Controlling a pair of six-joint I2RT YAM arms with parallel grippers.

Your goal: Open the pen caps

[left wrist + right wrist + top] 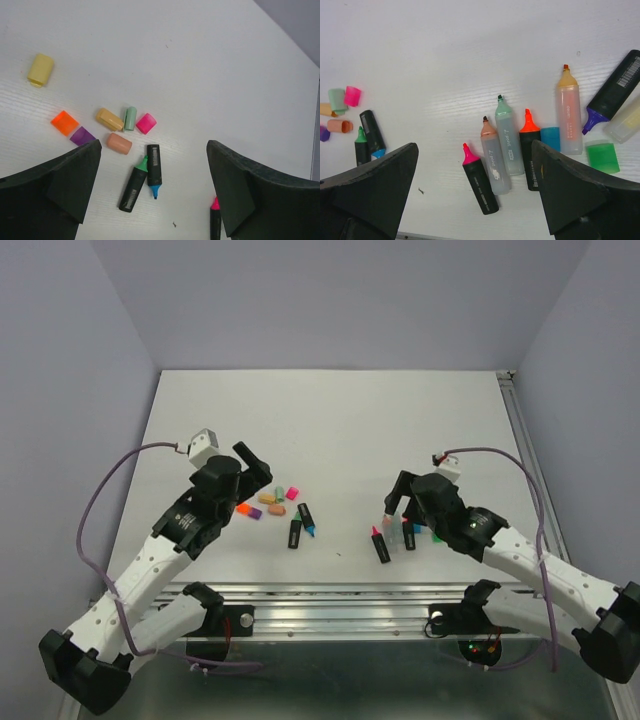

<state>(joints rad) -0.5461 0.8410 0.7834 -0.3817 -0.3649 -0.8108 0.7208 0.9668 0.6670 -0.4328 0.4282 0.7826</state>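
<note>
Hovering at left with the left gripper (152, 146) spread wide, clamping nothing; looking down on loose pen caps (119, 143) lying clustered on the table (200, 60) beside two black pens (154, 162); hovering at right with the right gripper (474, 146) likewise spread, empty, above uncapped pens (509, 137)

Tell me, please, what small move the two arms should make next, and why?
Probably raise the left gripper and right gripper, both open and empty, and back away. Every highlighter tip in view is bare, and the small stubby plastic pen caps lie loose on the white table. Only the pale yellow translucent barrel at the right wrist view's edge hides its tip.
</note>
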